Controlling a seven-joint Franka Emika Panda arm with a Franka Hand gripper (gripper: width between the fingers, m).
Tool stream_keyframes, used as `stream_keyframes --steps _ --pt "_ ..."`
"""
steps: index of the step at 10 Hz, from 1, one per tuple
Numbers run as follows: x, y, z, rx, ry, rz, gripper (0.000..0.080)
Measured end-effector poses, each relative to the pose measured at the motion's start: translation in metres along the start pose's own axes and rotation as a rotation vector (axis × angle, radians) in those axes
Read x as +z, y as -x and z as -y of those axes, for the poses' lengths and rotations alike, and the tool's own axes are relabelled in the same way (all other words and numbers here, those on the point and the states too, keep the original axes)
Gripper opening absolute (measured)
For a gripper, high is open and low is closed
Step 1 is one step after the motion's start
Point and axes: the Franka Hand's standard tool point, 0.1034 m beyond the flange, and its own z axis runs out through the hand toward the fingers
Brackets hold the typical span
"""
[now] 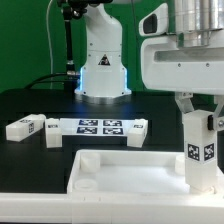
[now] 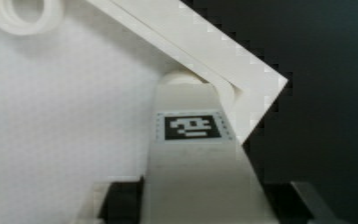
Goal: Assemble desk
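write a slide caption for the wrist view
Gripper holding a tagged white leg at a corner of the tabletop, just inside its raised rim.

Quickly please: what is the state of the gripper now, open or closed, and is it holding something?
The gripper is shut on a desk leg, held upright.

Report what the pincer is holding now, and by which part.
The pincer holds a white leg upright, clamped by its upper end. The tagged lower end stands at a corner of the tabletop.
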Motion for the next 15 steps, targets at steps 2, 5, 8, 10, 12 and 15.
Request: stream_keyframes --steps 2,5,8,10,12,15 --pt "0.0005 0.0012 0.0000 -0.050 0.000 0.005 0.0537" --pt "0.0005 0.0071 0.0000 -0.283 0.032 0.021 0.0642" --pt "0.0001 0.0070 0.0004 -0.554 0.029 0.025 0.0649" --pt "-0.0001 0.0022 -0.0015 -0.781 0.026 0.028 0.0649" --pt "-0.0011 0.0020 0.0000 -0.944 0.030 0.022 0.0649" --pt "-0.0010 0.0006 0.0003 -1.181 0.042 0.016 0.0649"
